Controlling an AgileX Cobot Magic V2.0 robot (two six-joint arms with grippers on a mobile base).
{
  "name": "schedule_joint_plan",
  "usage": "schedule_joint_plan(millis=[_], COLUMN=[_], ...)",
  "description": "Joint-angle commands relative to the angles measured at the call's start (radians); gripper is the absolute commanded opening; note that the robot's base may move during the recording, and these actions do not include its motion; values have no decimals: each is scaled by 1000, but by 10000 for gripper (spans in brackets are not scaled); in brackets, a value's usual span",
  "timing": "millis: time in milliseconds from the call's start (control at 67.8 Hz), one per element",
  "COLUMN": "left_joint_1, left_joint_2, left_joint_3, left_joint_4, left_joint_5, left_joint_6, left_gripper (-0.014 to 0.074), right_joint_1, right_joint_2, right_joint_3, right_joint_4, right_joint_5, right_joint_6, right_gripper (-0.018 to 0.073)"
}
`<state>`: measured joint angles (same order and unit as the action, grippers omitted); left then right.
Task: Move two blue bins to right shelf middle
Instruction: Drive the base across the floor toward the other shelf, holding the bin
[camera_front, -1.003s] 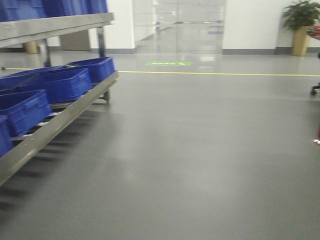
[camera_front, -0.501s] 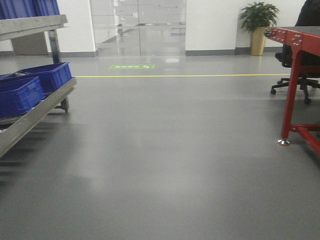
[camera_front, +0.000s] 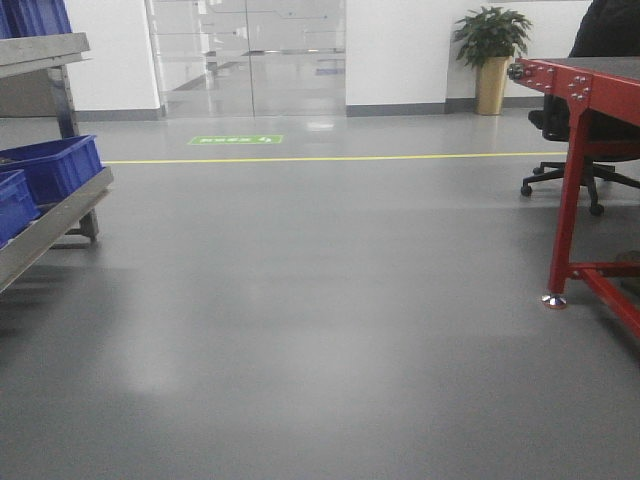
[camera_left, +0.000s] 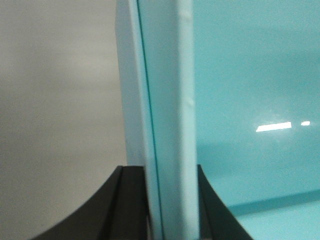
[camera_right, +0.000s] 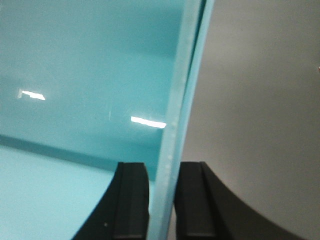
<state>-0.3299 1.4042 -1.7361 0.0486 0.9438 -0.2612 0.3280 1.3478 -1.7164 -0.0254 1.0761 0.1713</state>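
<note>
My left gripper (camera_left: 170, 200) is clamped on the upright wall of a glossy turquoise-blue plastic bin (camera_left: 165, 90), its inside filling that frame's right. My right gripper (camera_right: 161, 200) pinches a matching turquoise-blue wall (camera_right: 182, 100) at centre frame. It is the same bin.

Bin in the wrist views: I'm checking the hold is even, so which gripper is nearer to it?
Neither; both touch it. The left gripper clamps one wall of the bin, the right gripper the opposite wall.

Red table (camera_front: 600, 90) at right, office chair (camera_front: 603, 150) behind it, potted plant (camera_front: 490, 35) beyond.
</note>
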Motion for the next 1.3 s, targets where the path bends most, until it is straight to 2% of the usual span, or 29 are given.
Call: schedule_joint_plan(millis=[0,1283], left_joint_1=[-6,-6], left_joint_2=[-20,-20], left_joint_3=[-22,-22], left_joint_4=[-18,-18], left_joint_5=[-236,-236], left_joint_6=[-7,-7], left_gripper=[-111,-111], right_joint_1=[5,5], right_joint_2=[-14,-14], right_joint_3=[-16,-16], right_joint_4=[38,38], right_joint_5=[-67,-67], right_joint_6=[-32,-32], right_gripper=[-165,-165])
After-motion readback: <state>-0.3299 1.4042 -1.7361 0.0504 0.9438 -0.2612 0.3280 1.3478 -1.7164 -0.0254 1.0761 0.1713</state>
